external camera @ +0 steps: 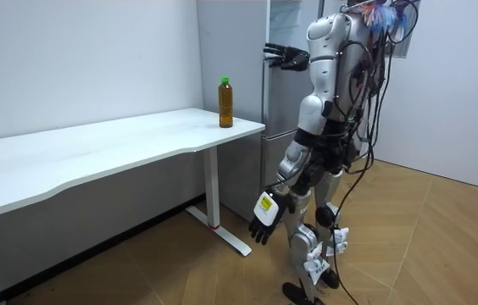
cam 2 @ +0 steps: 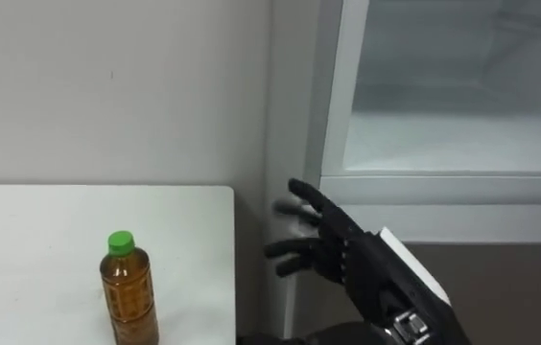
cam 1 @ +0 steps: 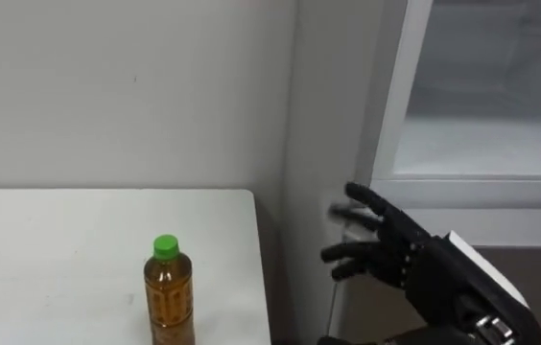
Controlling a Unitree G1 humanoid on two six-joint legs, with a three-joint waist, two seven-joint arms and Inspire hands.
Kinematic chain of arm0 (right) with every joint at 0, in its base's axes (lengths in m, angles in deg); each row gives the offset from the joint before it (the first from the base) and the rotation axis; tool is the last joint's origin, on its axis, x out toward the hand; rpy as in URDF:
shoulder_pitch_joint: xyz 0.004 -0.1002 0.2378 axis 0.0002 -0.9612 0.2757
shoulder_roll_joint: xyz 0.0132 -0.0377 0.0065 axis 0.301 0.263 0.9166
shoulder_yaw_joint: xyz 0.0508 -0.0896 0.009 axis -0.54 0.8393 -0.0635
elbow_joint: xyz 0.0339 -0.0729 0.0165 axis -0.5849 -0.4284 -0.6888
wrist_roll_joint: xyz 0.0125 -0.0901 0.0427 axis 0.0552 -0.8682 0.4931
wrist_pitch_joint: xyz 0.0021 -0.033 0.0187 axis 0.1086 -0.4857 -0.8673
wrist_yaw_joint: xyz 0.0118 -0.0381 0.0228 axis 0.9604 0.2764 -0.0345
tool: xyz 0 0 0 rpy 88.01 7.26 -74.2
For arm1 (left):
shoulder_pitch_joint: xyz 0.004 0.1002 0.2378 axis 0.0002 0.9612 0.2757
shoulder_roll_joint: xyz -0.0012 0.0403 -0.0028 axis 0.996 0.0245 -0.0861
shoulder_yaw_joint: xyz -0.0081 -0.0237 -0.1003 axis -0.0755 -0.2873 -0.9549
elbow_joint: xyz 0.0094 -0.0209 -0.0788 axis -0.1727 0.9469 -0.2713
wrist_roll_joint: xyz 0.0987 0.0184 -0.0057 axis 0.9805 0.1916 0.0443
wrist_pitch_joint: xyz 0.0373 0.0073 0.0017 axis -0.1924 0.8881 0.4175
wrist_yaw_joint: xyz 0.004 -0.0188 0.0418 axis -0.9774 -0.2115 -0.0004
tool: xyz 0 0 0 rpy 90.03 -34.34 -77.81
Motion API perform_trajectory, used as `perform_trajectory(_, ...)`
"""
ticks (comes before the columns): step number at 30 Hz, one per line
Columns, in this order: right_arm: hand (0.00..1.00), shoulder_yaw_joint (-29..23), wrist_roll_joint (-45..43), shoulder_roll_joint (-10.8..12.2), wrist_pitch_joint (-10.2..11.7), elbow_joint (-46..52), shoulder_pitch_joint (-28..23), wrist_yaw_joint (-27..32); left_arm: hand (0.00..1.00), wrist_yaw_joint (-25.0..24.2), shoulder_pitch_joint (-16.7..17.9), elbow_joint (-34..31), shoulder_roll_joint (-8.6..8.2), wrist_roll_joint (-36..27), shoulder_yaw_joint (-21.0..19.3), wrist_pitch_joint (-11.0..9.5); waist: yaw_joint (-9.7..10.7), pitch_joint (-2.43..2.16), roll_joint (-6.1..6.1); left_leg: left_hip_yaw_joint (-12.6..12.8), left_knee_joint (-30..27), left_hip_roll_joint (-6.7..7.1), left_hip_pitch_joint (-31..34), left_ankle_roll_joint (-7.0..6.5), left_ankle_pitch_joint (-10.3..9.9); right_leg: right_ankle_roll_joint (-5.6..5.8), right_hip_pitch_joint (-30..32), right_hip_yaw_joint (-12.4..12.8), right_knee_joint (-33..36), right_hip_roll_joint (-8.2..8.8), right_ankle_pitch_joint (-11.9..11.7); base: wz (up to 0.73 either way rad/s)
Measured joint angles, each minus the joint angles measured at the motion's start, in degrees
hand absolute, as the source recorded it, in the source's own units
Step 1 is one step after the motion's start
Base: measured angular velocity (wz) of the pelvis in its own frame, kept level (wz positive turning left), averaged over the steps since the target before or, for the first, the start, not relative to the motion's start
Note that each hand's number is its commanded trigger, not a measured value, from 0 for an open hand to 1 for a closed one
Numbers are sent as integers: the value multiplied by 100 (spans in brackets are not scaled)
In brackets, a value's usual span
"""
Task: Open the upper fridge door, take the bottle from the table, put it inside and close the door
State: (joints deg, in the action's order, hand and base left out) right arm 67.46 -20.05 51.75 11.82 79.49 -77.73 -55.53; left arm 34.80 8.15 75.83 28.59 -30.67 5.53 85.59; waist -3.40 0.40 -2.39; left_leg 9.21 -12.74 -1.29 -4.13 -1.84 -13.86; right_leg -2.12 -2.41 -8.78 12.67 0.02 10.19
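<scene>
Near the table's (cam 1: 59, 249) right edge stands the bottle (cam 1: 169, 292), upright, green cap on, amber liquid inside, with nothing touching it. To its right, well apart, the right hand (cam 1: 392, 254) is raised with fingers spread and empty, held beside the fridge (cam 1: 390, 96) frame. Whether the fingers touch the frame I cannot tell. The left hand (external camera: 264, 224) hangs by the thigh, fingers relaxed, holding nothing. The upper fridge looks open, its pale interior and a shelf showing, so the opening seems done. Grasping the bottle, lifting it and placing it inside are all left. The bottle's base is cut off in the eye views, and I cannot make out the fridge door.
</scene>
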Motion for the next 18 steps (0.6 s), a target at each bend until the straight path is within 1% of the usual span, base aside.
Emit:
perform_trajectory(4,0,298,8,192,43,-110,30,-60,0,6,27,-67,-1,-3,207,62,-50,-6,-7,-26,-27,4,24,0,0,15,-55,-107,-26,20,-1,20)
perform_trajectory(8,0,405,20,229,54,-283,96,-103,0,4,5,-79,-1,-2,254,126,-146,-12,3,-68,-73,3,58,0,-1,29,-75,-153,-93,21,-23,5)
perform_trajectory(11,0,535,29,292,68,-515,185,-97,0,12,-47,-82,-6,-2,305,140,-159,-12,3,-70,-32,4,57,0,-1,28,-95,-223,-98,27,-27,7)
perform_trajectory(14,0,568,35,427,68,-679,252,-50,0,28,-100,-84,-6,-5,421,147,-174,-10,5,-97,-24,3,43,0,-1,28,-128,-283,-105,34,-27,10)
perform_trajectory(16,0,586,49,445,68,-689,275,22,0,29,-124,-89,-6,-5,492,167,-169,-10,5,-146,-24,9,43,0,-1,28,-149,-351,-107,43,-27,10)
perform_trajectory(18,0,630,78,445,68,-697,319,96,0,29,-158,-94,-6,-1,526,177,-172,-9,4,-152,-18,9,44,0,-1,28,-150,-367,-107,44,-27,3)
